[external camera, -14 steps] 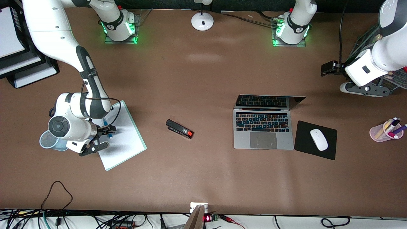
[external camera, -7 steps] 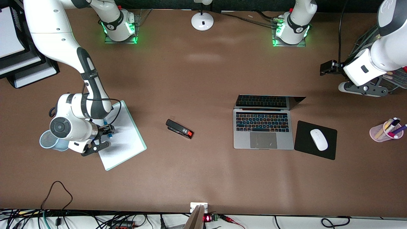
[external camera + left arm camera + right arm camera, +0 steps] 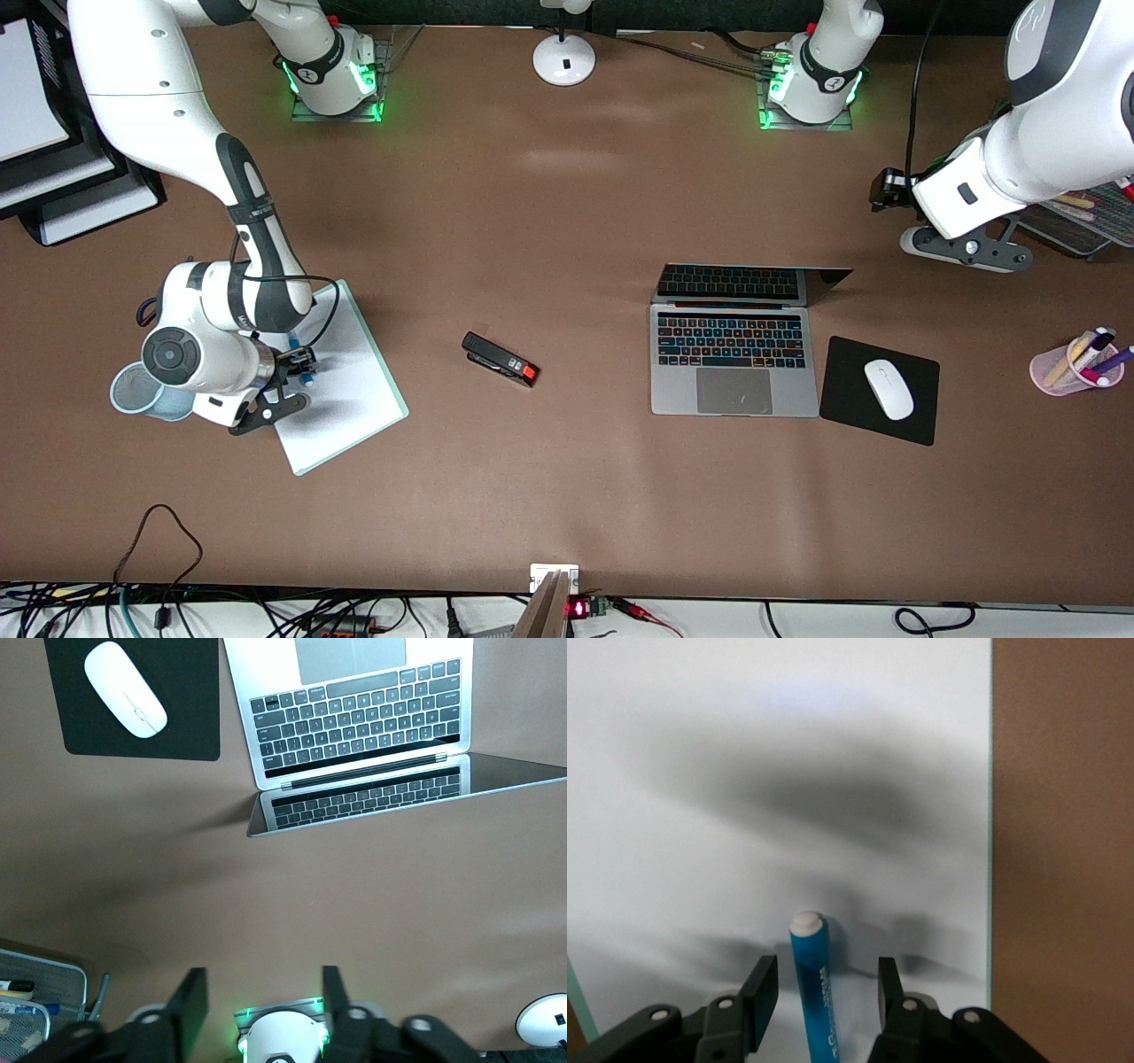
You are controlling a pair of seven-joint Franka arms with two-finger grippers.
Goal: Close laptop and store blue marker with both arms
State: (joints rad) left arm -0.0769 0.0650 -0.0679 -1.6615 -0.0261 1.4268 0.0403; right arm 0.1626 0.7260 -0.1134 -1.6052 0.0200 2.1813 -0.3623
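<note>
Laptop (image 3: 733, 354) open on the brown surface (image 3: 549, 221), toward the left arm's end, roughly midway between the edge by the arm bases and the edge nearest the front camera; screen raised and tilted back, mirroring the keys. Just beside it, toward the left arm's end, a black mouse pad (image 3: 842, 403) with a white mouse (image 3: 888, 389) on it. Nearer the surface's edge at that end, a pink cup (image 3: 1063, 370) of pens.

Left hand (image 3: 889, 189) up over bare surface between the laptop and the corner by the left arm's base, fingers (image 3: 189, 1008) spread apart, holding nothing; laptop and mouse pad seen well apart from it in the left wrist view.

Blue marker (image 3: 299, 359) lying on a white pad (image 3: 350, 390) near the right arm's end of the surface. Right hand (image 3: 297, 357) low over that pad, fingers (image 3: 764, 985) released on either side of the marker with a gap on each side, not gripping it; marker's pale end (image 3: 805, 921) pointing away from the hand. A pale blue mesh cup (image 3: 133, 390) just beside the pad, toward the surface's edge at that end.

Black stapler (image 3: 500, 359) with a red tip on bare surface between pad and laptop, well apart from both.
</note>
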